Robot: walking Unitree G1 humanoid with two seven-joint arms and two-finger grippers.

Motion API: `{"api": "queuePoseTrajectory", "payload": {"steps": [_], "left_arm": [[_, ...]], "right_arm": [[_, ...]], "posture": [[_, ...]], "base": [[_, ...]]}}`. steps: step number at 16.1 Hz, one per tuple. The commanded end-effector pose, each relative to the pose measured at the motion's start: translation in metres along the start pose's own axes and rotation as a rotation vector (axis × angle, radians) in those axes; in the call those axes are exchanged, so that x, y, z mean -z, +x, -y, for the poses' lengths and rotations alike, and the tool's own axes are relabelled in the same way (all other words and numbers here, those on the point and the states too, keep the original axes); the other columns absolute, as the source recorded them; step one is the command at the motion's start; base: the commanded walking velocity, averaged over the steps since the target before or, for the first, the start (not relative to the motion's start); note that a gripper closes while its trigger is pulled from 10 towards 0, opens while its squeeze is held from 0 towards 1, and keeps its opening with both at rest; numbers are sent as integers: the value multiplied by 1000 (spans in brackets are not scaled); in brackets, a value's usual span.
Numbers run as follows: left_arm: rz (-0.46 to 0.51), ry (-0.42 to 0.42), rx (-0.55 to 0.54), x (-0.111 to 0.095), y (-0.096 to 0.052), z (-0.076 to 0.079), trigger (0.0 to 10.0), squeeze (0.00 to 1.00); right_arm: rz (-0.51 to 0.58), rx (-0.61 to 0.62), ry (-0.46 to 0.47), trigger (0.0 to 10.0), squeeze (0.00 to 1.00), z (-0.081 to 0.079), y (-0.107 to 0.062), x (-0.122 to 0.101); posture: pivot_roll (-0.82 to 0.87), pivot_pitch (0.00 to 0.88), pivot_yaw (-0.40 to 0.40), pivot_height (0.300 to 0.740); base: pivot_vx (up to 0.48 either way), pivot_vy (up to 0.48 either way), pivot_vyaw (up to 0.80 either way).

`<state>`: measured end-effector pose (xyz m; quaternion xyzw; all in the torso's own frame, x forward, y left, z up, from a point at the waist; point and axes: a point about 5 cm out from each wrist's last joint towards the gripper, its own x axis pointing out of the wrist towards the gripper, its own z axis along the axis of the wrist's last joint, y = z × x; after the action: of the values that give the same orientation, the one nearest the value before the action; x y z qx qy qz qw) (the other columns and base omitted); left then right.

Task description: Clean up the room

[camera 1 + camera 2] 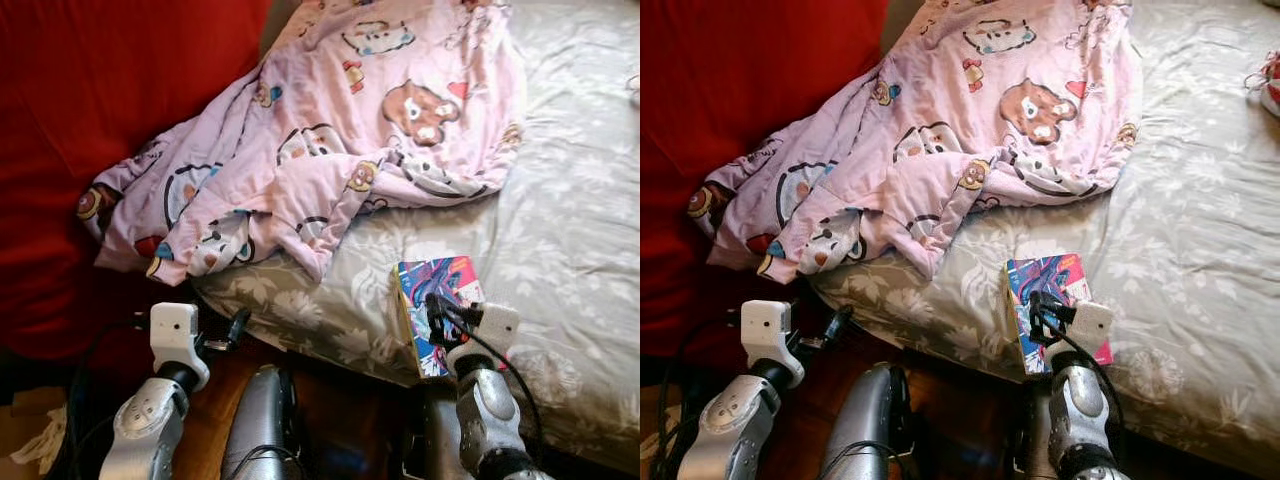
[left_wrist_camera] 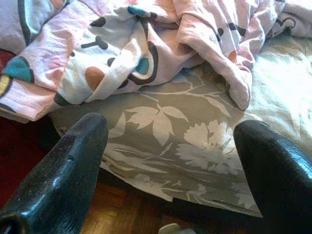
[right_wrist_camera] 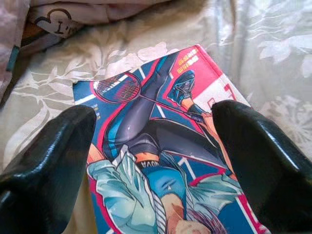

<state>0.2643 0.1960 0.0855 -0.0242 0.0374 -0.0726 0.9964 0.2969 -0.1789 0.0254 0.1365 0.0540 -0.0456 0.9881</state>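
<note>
Black fingers (image 3: pixel 46 161) (right gripper's spread wide) straddle the book (image 3: pixel 161 161), not gripping.

Left gripper (image 2: pixel 170 161) at lower left of frame, fingers spread; right gripper (image 3: pixel 156 146) at lower right, fingers spread wide.

Bed (image 1: pixel 580 200) carries pink blanket (image 1: pixel 330 140) and book (image 1: pixel 432 310).
</note>
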Motion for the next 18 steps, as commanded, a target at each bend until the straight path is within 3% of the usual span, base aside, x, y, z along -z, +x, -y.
{"api": "queuePoseTrajectory", "payload": {"steps": [1,4,8,12,18], "left_arm": [[-14,11,-10,5,0,-1,10000,0],[-4,-6,-1,8,12,4,10000,0],[-3,-21,11,12,22,6,10000,0],[12,-20,21,10,30,7,10000,0],[23,-11,14,10,29,3,10000,0]], "right_arm": [[-9,-3,1,10000,0,0,-6,7],[-4,11,-15,10000,0,2,-18,15],[5,40,-21,10000,0,7,-20,14],[6,55,-19,10000,0,8,-18,11],[-10,66,-8,10000,0,5,-18,14]], "posture": [[151,169,52,586],[125,107,47,586],[110,57,50,586],[112,60,54,586],[124,86,58,586]], "base": [[0,0,0],[0,0,0],[0,150,0],[0,301,0],[0,249,0]]}}
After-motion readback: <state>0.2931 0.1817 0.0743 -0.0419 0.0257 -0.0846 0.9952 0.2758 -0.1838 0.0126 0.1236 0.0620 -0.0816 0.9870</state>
